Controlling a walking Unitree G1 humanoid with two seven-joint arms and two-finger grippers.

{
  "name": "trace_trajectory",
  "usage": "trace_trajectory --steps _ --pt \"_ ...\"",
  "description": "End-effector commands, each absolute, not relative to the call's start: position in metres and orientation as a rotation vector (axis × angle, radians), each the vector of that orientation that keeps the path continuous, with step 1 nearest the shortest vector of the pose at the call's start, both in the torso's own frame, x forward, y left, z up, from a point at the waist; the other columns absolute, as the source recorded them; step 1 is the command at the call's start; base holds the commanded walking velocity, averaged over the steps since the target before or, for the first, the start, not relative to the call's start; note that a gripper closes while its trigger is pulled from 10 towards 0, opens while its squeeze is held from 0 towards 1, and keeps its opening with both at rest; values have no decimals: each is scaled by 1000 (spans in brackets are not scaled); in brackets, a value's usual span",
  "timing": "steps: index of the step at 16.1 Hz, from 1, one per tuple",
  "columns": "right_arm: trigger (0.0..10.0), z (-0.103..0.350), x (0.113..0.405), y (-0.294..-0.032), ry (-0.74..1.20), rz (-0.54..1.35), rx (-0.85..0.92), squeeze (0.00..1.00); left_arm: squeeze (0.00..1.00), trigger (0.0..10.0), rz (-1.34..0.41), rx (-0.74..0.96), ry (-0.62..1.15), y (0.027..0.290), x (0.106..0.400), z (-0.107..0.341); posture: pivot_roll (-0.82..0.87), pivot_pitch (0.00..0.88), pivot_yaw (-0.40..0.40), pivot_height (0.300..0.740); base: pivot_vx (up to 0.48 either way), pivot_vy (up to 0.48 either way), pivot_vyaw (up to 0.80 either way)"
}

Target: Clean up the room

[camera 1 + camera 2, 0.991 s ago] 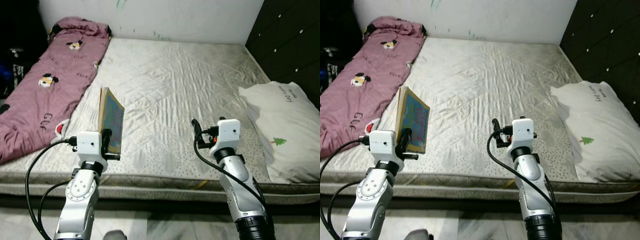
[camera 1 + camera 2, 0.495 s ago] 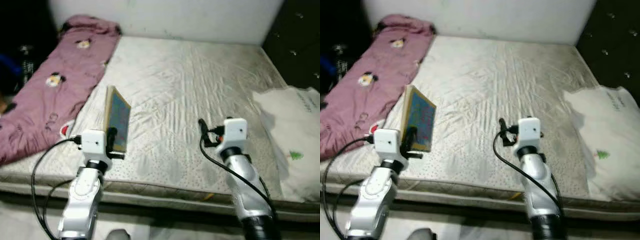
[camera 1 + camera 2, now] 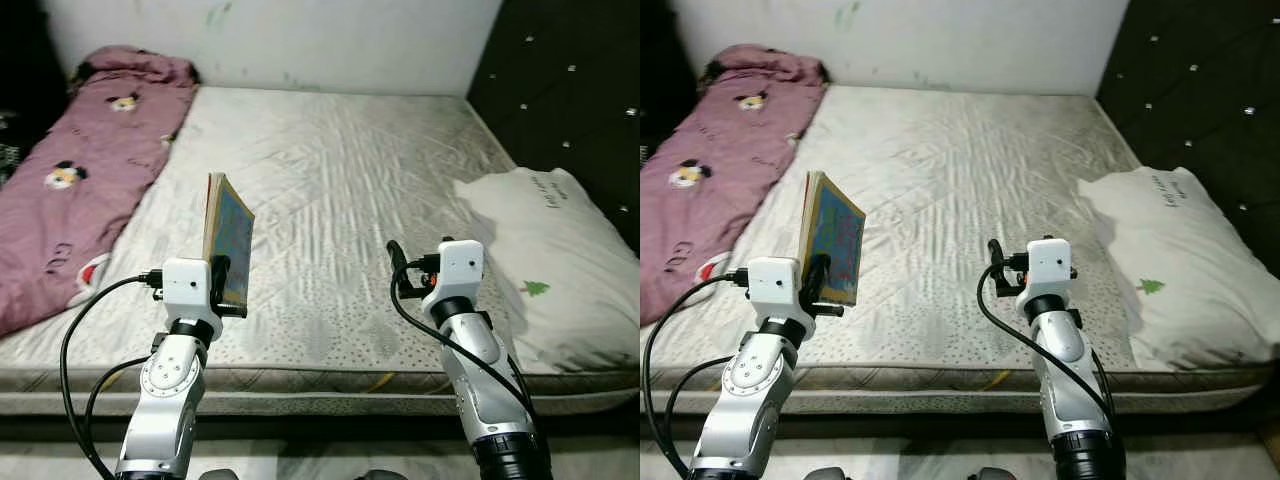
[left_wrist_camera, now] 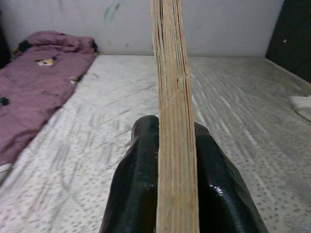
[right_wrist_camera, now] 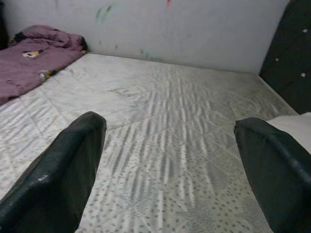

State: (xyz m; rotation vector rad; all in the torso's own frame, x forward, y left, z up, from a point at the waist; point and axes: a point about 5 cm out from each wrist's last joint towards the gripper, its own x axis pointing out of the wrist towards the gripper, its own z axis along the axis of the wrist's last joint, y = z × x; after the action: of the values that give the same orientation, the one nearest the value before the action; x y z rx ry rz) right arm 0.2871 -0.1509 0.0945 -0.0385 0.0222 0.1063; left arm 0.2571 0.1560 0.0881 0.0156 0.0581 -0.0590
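My left gripper (image 3: 218, 285) is shut on a thin book (image 3: 227, 236) with a blue picture cover, held upright on its edge over the front left of the bare mattress (image 3: 340, 170). In the left wrist view the book's page edge (image 4: 172, 111) stands straight up between the two black fingers (image 4: 136, 184). My right gripper (image 3: 398, 268) hovers over the front middle of the mattress, open, with nothing between its fingers (image 5: 63, 170).
A purple quilt (image 3: 70, 170) with cartoon prints lies along the mattress's left side. A white pillow (image 3: 545, 260) with a small green tree print rests at the right edge, beside a dark padded wall (image 3: 570, 90). A white wall (image 3: 270, 40) stands behind.
The camera has swung, so the whole scene shifted. Both arms keep the same pose, the book still held upright in the left gripper.
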Motion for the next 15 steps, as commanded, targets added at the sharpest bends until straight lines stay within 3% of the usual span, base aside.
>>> trace_trajectory --steps 1,8,15 --pt "10000 99 290 -150 10 108 -37 0 0 10000 -51 31 21 158 259 96 33 0 -42 740 0 0 0" --pt "10000 99 292 -149 12 109 -39 0 0 10000 -59 32 11 158 262 99 35 0 -41 740 0 -118 0" --pt "10000 100 293 -149 10 110 -43 0 0 10000 -61 28 9 156 263 99 33 0 -43 740 0 -313 0"
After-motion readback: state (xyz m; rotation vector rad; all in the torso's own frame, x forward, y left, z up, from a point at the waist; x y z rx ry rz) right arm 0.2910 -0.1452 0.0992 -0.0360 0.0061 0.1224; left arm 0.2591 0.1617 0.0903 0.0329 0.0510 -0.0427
